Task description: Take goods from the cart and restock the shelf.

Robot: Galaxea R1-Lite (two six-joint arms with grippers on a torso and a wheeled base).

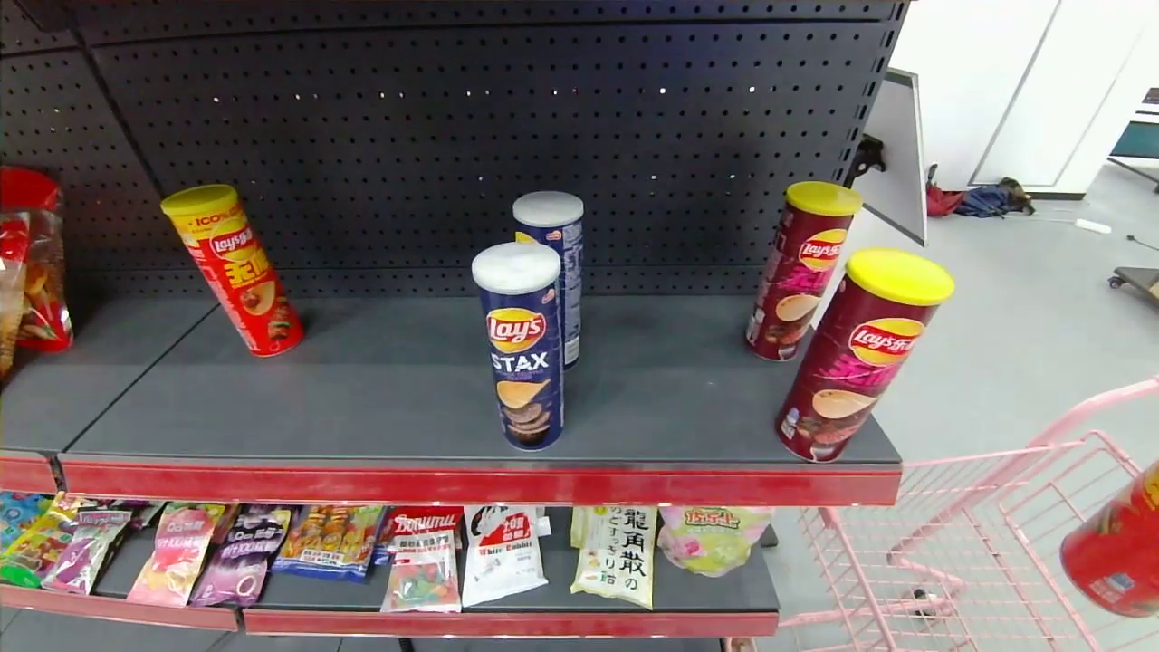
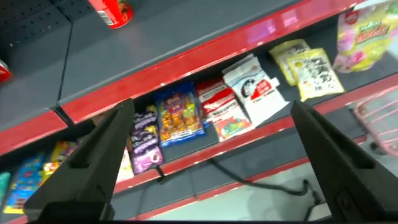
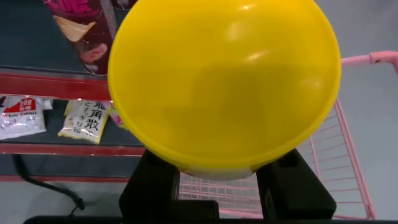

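The left gripper (image 2: 211, 111) hangs with its two fingers spread wide and nothing between them. It is in front of the lower shelf (image 2: 205, 165), where snack bags (image 2: 180, 118) lie in a row behind the red front edge. On the upper shelf (image 1: 380, 380), red snack packets (image 1: 32, 263) stand at the far left. Near them is a red shelf can (image 1: 232, 269) with a yellow lid, set back toward the pegboard panel (image 1: 407, 136). In the middle two blue chip cans with white lids stand upright, the front blue can (image 1: 519, 349) near the shelf's front edge and the rear blue can (image 1: 552, 263) just behind it. Farther right are two maroon chip cans with yellow lids: the rear maroon can (image 1: 802, 272) and the front maroon can (image 1: 860, 358), which is at the shelf's right front corner. Right of the shelf stands the pink wire cart (image 1: 996, 552). By the cart, well apart from the shelf, is the held red can (image 1: 1115, 551). The right gripper (image 3: 221, 186) is clenched on its body, a black finger on either side, and its yellow lid faces the wrist camera
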